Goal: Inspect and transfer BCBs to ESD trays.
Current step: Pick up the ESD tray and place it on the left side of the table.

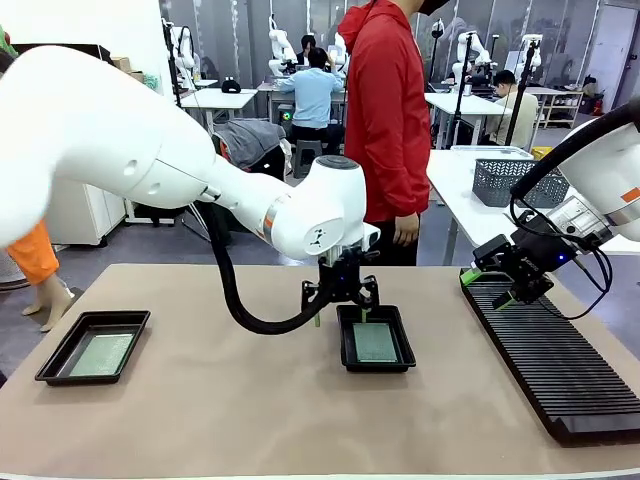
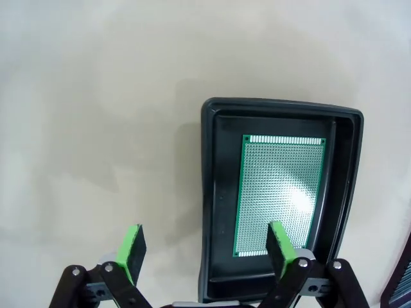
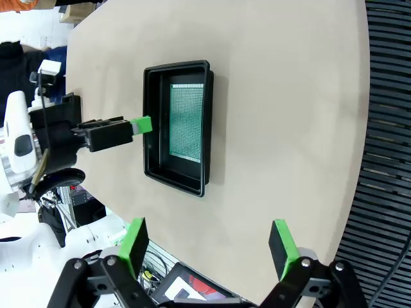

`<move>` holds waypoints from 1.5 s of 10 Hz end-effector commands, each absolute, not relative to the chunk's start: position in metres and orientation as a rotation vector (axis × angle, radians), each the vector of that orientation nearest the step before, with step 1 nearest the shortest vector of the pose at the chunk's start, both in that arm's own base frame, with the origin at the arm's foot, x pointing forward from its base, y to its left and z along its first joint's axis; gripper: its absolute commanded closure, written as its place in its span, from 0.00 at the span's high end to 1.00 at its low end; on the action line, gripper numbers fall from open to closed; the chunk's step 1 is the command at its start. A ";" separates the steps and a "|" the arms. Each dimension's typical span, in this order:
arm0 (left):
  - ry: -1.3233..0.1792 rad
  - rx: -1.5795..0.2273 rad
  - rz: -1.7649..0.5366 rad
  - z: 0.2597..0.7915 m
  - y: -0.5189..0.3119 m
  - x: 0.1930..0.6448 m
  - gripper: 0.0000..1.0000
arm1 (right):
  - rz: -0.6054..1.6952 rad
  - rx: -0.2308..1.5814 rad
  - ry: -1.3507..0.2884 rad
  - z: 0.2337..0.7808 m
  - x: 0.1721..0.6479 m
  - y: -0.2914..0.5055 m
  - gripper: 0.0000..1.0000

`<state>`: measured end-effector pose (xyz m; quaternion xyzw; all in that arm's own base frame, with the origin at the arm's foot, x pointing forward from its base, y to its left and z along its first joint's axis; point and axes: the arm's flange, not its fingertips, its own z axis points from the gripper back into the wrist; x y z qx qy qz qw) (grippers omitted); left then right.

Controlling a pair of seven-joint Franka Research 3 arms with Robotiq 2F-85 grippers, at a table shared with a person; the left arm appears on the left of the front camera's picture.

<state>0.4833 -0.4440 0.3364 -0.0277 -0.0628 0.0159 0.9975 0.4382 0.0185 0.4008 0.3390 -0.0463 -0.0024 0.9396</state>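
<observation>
The left gripper (image 1: 341,300) points straight down with jaws wide apart and empty, poised over the left rim of the middle tray (image 1: 398,359), its arm sweeping in from nine o'clock. A board (image 1: 375,342) lies flat in that tray; another board (image 1: 101,354) rests in the tray (image 1: 52,363) at the desk's (image 1: 250,410) left. The right gripper (image 1: 503,291), also spread and empty, tilts downward above the ribbed rack (image 1: 560,365) at three o'clock.

Bright, even overhead light. Soft shadow lies on the counter (image 2: 96,128) left of the ESD tray (image 2: 215,192); a white glare spot sits on its BCB (image 2: 282,192). Wrist views bend at edges; focus is sharp.
</observation>
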 end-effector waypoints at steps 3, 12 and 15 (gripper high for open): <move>-0.141 -0.035 -0.036 0.317 -0.450 0.493 1.00 | -0.031 0.683 -0.099 0.402 0.439 0.020 1.00; -0.110 -0.033 -0.077 0.311 -0.447 0.495 1.00 | -0.031 0.683 -0.099 0.402 0.439 0.020 1.00; -0.108 -0.033 -0.096 0.311 -0.447 0.495 1.00 | -0.031 0.683 -0.099 0.402 0.439 0.020 1.00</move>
